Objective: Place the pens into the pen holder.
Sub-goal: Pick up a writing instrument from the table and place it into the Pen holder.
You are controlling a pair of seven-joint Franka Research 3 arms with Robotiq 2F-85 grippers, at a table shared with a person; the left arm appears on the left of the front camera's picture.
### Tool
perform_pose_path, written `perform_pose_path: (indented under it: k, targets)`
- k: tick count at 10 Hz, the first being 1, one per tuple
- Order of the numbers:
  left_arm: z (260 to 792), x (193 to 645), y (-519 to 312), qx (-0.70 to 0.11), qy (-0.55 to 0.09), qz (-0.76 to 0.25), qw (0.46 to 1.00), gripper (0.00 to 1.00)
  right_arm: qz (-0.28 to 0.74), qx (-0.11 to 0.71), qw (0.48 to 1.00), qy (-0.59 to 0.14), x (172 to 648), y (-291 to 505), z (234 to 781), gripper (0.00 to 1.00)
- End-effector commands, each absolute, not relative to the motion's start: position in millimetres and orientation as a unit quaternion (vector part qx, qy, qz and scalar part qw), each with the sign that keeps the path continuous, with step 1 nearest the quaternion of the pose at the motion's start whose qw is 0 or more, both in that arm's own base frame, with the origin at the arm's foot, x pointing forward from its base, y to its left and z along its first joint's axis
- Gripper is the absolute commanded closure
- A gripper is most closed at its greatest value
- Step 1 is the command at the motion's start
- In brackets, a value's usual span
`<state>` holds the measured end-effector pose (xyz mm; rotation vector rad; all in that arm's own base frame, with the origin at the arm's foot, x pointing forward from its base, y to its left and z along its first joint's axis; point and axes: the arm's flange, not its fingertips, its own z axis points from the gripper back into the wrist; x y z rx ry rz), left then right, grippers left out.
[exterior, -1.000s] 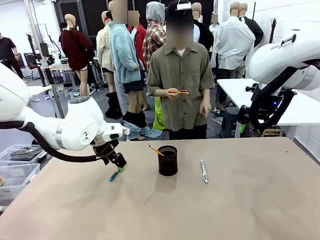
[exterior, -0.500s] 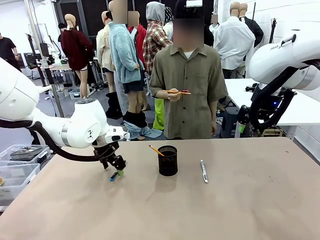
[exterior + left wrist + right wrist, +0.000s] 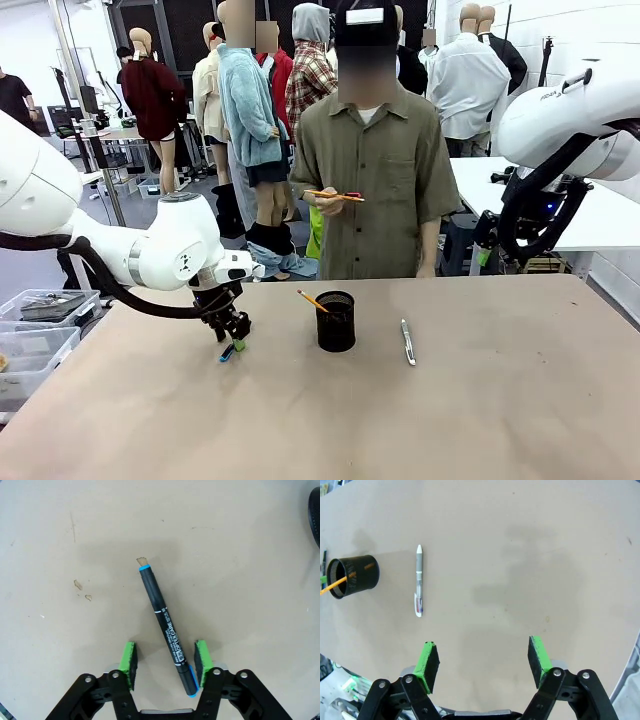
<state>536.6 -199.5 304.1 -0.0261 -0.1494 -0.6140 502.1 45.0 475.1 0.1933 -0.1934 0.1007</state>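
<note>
A black marker with blue ends point(image 3: 162, 622) lies flat on the tan table, its near end between the green pads of my left gripper point(image 3: 165, 662), which is open and straddles it without clamping. From the front, this gripper point(image 3: 232, 335) hangs low over the marker point(image 3: 227, 353), left of the black mesh pen holder point(image 3: 336, 320). An orange pencil point(image 3: 312, 300) leans out of the holder. To the holder's right a silver-grey pen point(image 3: 408, 341) lies on the table. My right gripper point(image 3: 483, 662) is open and high up, to the right of the silver pen point(image 3: 419, 582) and holder point(image 3: 352, 575).
A person stands at the far edge holding another orange pencil point(image 3: 335, 196) in one hand. The right arm point(image 3: 560, 130) is raised at the right side. Plastic bins point(image 3: 40, 335) sit off the table's left edge. The holder's rim point(image 3: 316, 510) shows at the left wrist view's top right.
My left arm's elbow has swung rightward and the wrist has settled a little over the marker. The person has shifted, and the hand with the pencil has moved left. The right arm is still.
</note>
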Motion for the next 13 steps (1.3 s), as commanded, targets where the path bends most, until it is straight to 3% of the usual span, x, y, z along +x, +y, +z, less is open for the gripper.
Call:
perform_pose_path:
  k: [1,7,10,13]
  targets:
    - [294,535,-201,0.006,-0.056,-0.294,0.954,1.00,0.056,0.107,0.987,-0.105,504,44,473,0.11]
    - [300,525,-205,0.009,-0.035,-0.285,0.958,1.00,0.056,0.107,0.987,-0.105,504,44,473,0.11]
    - [336,505,-186,-0.039,-0.119,-0.321,0.939,1.00,0.056,0.107,0.987,-0.105,504,44,473,0.11]
    - [357,497,-171,-0.125,-0.207,-0.410,0.880,1.00,0.056,0.107,0.987,-0.105,504,44,473,0.11]
